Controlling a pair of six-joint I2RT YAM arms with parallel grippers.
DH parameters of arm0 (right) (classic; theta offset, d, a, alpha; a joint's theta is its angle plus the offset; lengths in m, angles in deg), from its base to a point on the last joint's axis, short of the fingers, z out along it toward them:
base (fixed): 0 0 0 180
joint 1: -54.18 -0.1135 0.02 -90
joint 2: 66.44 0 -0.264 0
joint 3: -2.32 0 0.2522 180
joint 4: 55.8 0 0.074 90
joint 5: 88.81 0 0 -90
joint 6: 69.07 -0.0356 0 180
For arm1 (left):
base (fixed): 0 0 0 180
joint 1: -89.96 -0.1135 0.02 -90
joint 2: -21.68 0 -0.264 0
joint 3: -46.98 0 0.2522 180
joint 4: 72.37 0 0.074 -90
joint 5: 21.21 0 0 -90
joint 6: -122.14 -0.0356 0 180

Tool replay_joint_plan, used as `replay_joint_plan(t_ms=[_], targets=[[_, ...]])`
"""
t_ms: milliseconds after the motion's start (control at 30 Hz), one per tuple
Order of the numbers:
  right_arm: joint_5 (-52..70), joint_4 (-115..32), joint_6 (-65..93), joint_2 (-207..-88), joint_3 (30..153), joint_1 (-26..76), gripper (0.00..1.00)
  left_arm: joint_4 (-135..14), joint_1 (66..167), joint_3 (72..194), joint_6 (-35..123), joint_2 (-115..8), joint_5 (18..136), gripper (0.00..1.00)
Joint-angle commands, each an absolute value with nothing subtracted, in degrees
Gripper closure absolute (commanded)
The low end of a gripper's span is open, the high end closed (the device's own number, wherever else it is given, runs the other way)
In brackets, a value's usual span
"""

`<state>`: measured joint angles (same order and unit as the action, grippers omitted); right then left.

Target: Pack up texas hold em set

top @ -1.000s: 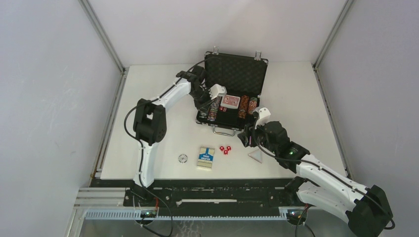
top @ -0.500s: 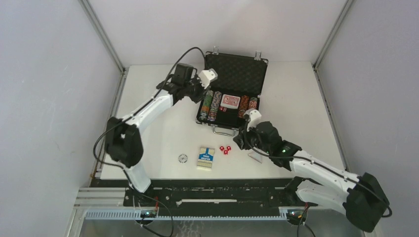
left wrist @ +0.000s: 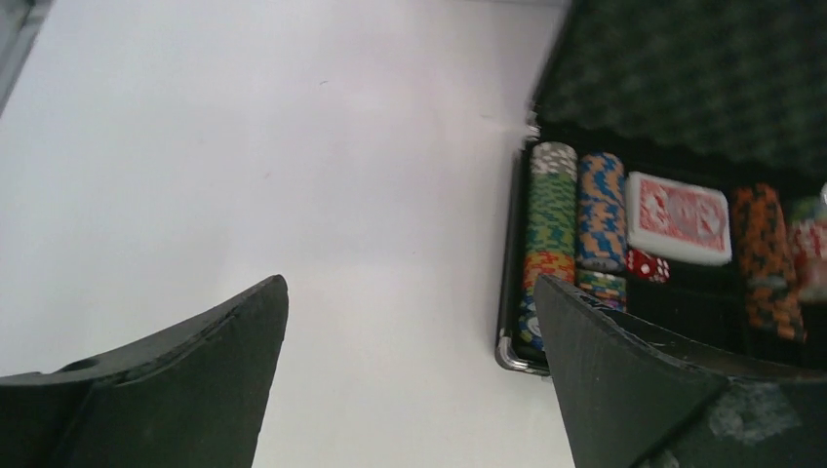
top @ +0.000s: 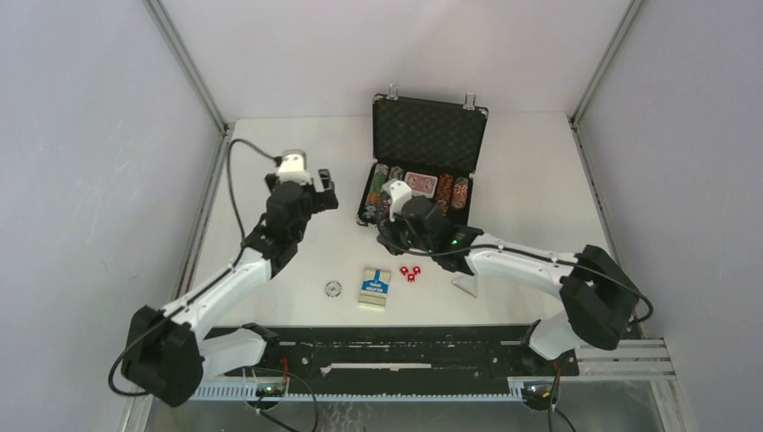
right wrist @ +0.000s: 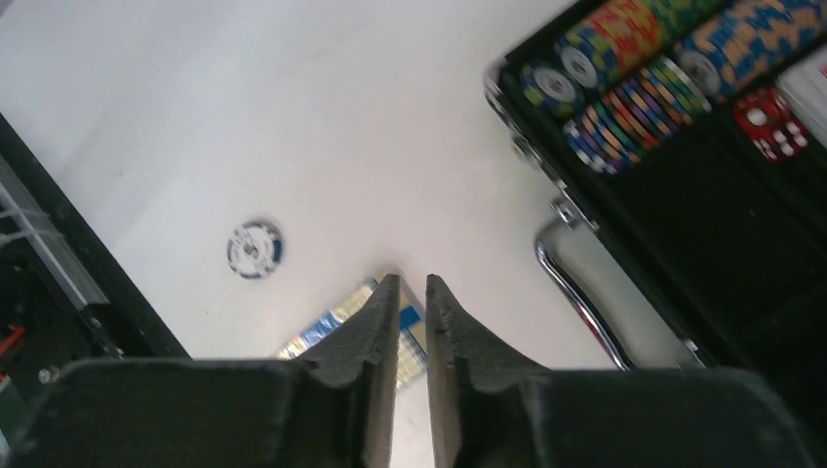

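Step in hand: gathering the loose pieces into the case. I judge the blue card box (top: 375, 287) to be the piece being gone for.
Briefcase (top: 430, 135): open at upper centre of the top view, lid raised, silver handle (right wrist: 575, 292) facing the arms.
Already in the tray: rows of poker chips (left wrist: 551, 224), the red-backed cards (left wrist: 680, 216) and two red dice (left wrist: 647, 265) just below them. A dark bare compartment lies beside the dice.
Lying on the table (top: 540, 162): the card box at lower centre, three red dice (top: 410, 273) just right of it, the round button (top: 334, 289) to its left and the triangle piece (top: 465, 284) further right, none touching.
Left claw (left wrist: 410, 292): released, fingers spread wide, nothing between them. It is over bare table left of the case.
Right claw (right wrist: 410, 283): fingers nearly together with a thin slit, grasping nothing. It hovers in front of the handle, tips above the card box's upper edge.
Next move calls for: spreading the right fingers wider than the box and dropping to straddle its narrow sides. The box then has to go over the case's front wall into the free compartment.
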<state>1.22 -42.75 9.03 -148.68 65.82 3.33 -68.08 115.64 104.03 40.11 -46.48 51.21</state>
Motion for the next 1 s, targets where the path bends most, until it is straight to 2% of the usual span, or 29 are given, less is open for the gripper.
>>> replay_joint_plan(t_ms=[0,100,133,200,267,300,333,367,400,433,733,967], targets=[[2.18,-44.29,12.29,-154.15,73.30,-0.93,0.69,-66.26,114.99,97.68,65.12,-38.02,30.38,0.00],[-0.76,-43.02,13.47,-158.55,76.01,-4.22,0.38,-63.09,114.40,93.78,67.03,-33.63,28.61,0.00],[-1.21,-42.93,13.35,-159.57,76.55,-4.56,0.32,-63.17,114.40,92.45,66.96,-32.32,28.78,0.00],[-2.14,-43.05,12.56,-161.03,77.31,-4.39,0.25,-62.34,114.24,90.50,67.78,-29.89,29.40,0.00],[-3.91,-41.95,12.15,-162.24,78.91,-3.69,0.24,-61.04,114.08,89.19,68.78,-28.66,30.56,0.00],[-5.01,-41.25,12.14,-162.81,80.10,-3.17,0.26,-60.72,114.05,88.57,69.01,-28.20,31.21,0.00],[-5.95,-40.46,11.99,-163.53,81.33,-2.62,0.33,-60.69,113.98,87.70,69.15,-27.90,31.74,0.00],[-6.26,-39.35,11.43,-164.46,83.04,-1.73,0.53,-60.83,113.96,87.03,69.22,-27.71,31.94,0.00],[-6.01,-38.49,10.60,-165.57,84.81,-0.68,0.82,-61.01,113.96,86.44,69.28,-27.70,31.96,0.00],[-5.20,-37.65,9.73,-166.64,86.18,0.67,0.99,-61.11,113.96,86.09,69.17,-27.69,31.97,0.00],[-1.24,-30.94,9.27,-176.96,99.90,7.70,1.00,-61.34,113.78,85.91,68.94,-26.74,34.37,0.00],[-0.36,-28.53,8.67,-181.06,102.30,7.97,1.00,-61.86,113.76,86.21,69.37,-27.98,37.45,0.00]])
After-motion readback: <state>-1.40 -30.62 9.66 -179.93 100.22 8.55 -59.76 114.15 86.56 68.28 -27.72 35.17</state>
